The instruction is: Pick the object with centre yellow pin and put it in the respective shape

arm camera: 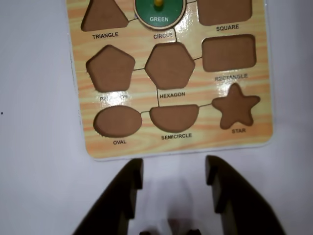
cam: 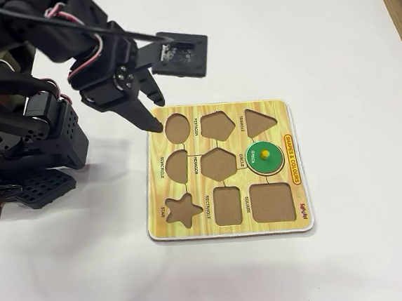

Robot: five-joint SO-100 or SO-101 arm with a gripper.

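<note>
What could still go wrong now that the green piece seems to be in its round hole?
1. The green disc appears seated in the circle cutout, but the wrist view crops it, so a slightly raised edge cannot be ruled out.
2. The open, empty gripper hangs above the table just off the puzzle board's edge near the oval cutout; a careless move might nudge the board, which lies loose on the table.
</note>
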